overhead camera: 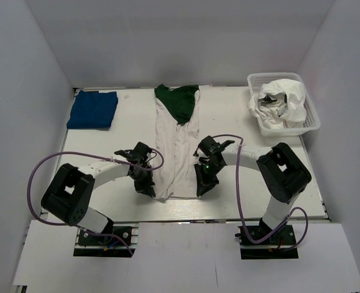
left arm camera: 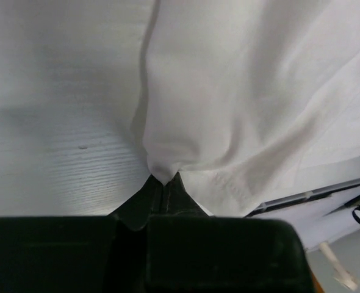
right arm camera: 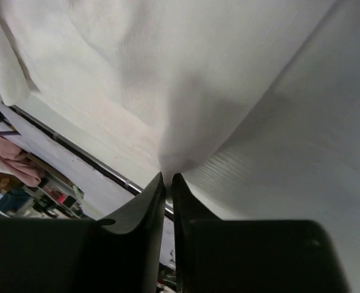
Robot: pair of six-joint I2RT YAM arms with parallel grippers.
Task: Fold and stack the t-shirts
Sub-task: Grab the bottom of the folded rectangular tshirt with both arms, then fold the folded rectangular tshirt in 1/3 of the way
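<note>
The white tee with dark green sleeves (overhead camera: 177,137) lies as a long narrow strip down the middle of the table, green part at the far end. My left gripper (overhead camera: 148,188) is shut on its near left hem corner, and the pinched white cloth shows in the left wrist view (left arm camera: 165,174). My right gripper (overhead camera: 203,186) is shut on the near right hem corner, seen in the right wrist view (right arm camera: 168,174). The royal-blue tee (overhead camera: 93,110) lies folded at the far left.
A white basket (overhead camera: 311,113) at the far right holds crumpled white cloth (overhead camera: 280,101). The table's near edge (overhead camera: 180,210) runs just below the hem. White walls enclose the table on three sides.
</note>
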